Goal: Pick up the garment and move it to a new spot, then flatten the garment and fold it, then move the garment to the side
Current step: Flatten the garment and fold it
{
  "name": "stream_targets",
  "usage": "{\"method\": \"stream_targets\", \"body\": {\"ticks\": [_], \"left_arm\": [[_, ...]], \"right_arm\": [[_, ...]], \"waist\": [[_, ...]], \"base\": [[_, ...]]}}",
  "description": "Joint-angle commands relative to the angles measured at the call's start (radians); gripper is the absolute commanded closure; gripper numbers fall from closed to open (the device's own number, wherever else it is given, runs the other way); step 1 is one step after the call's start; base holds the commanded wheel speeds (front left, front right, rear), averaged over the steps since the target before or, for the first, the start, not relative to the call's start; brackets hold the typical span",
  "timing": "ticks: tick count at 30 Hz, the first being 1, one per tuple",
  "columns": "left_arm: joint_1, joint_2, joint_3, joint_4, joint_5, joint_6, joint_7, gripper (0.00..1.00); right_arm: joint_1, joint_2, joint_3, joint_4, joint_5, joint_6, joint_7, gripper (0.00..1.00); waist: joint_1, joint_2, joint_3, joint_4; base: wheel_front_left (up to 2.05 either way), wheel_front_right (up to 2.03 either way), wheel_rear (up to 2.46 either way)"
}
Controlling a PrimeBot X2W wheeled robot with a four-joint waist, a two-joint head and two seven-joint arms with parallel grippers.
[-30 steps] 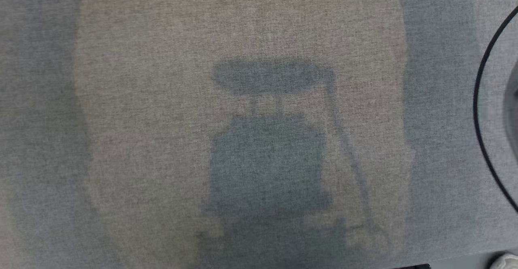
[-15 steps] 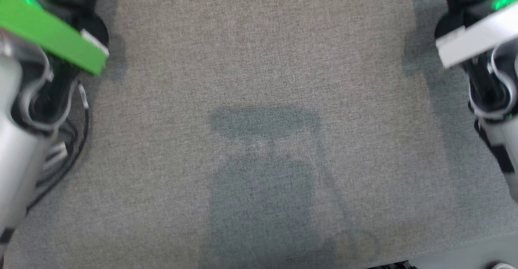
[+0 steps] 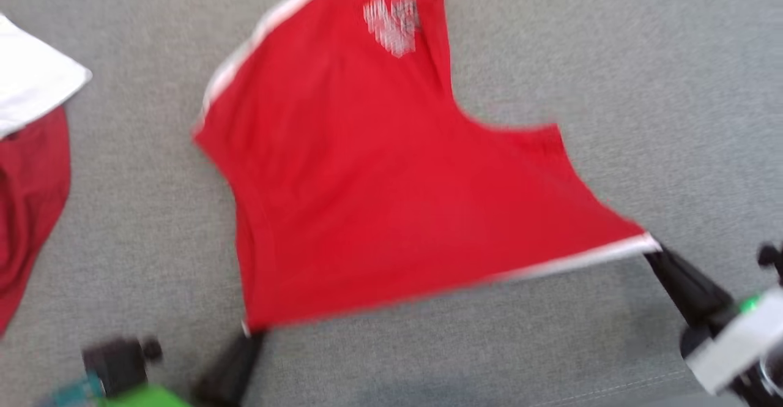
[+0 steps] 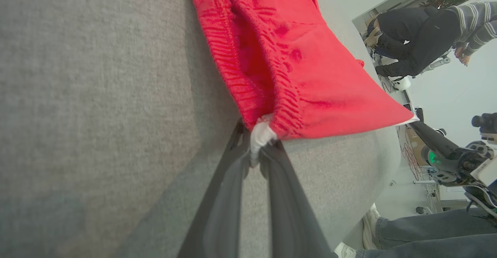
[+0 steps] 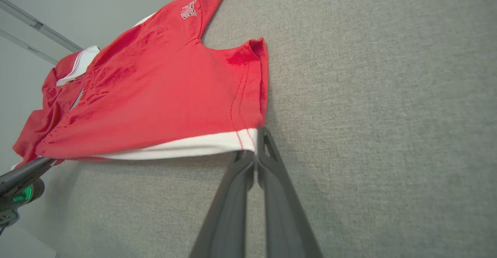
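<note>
garment: red, white-trimmed, stretched above grey surface
left gripper: pinched its near left corner
right gripper: pinched its near right corner

A: How is the light?

B: Bright, soft and even, seemingly from above. The grey woven fabric surface looks matte and evenly lit. In the right wrist view a faint shadow lies beneath the lifted hem of the red cloth garment with white trim.

A: And the sharpness?

B: The head view is smeared by motion blur; the garment's white chest print is streaked. Both wrist views are crisp at the centre but curve at the edges, and the two long dark fingers nearest the left lens look soft.
</note>
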Motion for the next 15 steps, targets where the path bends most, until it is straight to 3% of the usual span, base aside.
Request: {"method": "stream_targets", "body": {"ticks": [1, 4, 7, 10, 15], "left_arm": [[0.059, 0.005, 0.0, -0.016, -0.018, 0.018, -0.014, 1.0], [0.193, -0.004, -0.003, -0.084, -0.028, 0.061, -0.033, 1.0], [0.278, -0.019, -0.012, -0.161, -0.05, 0.071, -0.037, 1.0], [0.272, -0.012, -0.008, -0.189, -0.055, 0.069, -0.028, 1.0], [0.161, 0.019, 0.031, -0.224, -0.071, 0.102, 0.049, 1.0]], "right_arm": [[0.06, -0.011, -0.033, -0.006, 0.017, -0.003, -0.003, 1.0], [0.236, -0.023, -0.108, -0.068, 0.04, -0.004, 0.005, 1.0], [0.381, -0.021, -0.194, -0.177, 0.048, -0.003, 0.028, 1.0], [0.358, -0.006, -0.227, -0.237, 0.035, -0.003, 0.057, 1.0], [0.148, 0.019, -0.192, -0.267, 0.017, -0.002, 0.149, 1.0]], "waist": [[0.0001, 0.0022, -0.118, -0.02], [0.0001, 0.0022, -0.132, 0.001], [0.0001, 0.0022, -0.122, 0.02], [0.0001, 0.0022, -0.111, 0.026], [0.0001, 0.0022, -0.046, 0.033]], "base": [[0.0, 0.0, 0.0], [0.0, 0.0, 0.0], [0.0, 0.0, 0.0], [0.0, 0.0, 0.0], [0.0, 0.0, 0.0]]}}
